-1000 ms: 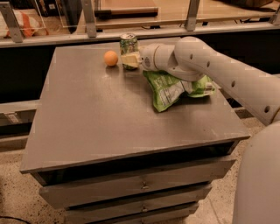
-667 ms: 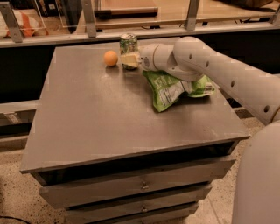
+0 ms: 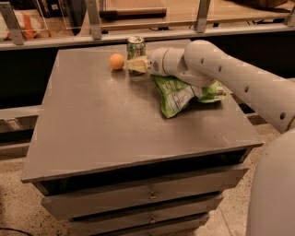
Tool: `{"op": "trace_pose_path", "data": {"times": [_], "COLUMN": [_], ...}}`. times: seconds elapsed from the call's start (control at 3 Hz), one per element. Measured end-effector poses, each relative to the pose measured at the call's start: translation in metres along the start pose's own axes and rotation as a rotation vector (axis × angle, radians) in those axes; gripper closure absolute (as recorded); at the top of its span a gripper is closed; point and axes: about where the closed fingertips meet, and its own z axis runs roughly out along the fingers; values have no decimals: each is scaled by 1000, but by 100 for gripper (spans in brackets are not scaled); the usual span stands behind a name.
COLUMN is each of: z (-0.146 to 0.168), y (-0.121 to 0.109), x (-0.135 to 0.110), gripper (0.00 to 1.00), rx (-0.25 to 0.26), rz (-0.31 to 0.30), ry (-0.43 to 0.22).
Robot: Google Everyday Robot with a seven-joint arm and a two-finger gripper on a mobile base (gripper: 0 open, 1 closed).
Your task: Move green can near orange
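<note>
The robot's white arm (image 3: pixel 249 92) comes in from the right of the green can (image 3: pixel 135 45), its forearm rising toward a bulky rounded joint just right of the can. The wrist (image 3: pixel 165 61) lies level and points left. The cream gripper (image 3: pixel 137 65) sits at the can's lower near side, overlapping it in view. The white body (image 3: pixel 274 193) stands well right of the can.

The gripper (image 3: pixel 137 65) sits at the green can (image 3: pixel 136 46), near the orange (image 3: pixel 117 61).

Grey tabletop (image 3: pixel 115 133) on a drawer cabinet; three drawer fronts (image 3: pixel 138 197) with small central pulls. Speckled terrazzo floor (image 3: pixel 16 203) below. Metal rail (image 3: pixel 69 40) with upright posts behind; wooden surface (image 3: pixel 184 13) beyond. Warm light.
</note>
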Motion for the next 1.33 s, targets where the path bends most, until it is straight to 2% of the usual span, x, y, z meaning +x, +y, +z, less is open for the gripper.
{"op": "trace_pose_path", "data": {"times": [0.33, 1.0, 1.33], "z": [-1, -19, -40], "y": [2, -9, -24], "x": [-2, -16, -21], "gripper": [0, 0, 0], "rx": [-12, -55, -47], "rz": [-8, -49, -82], "ry": [0, -2, 27]}}
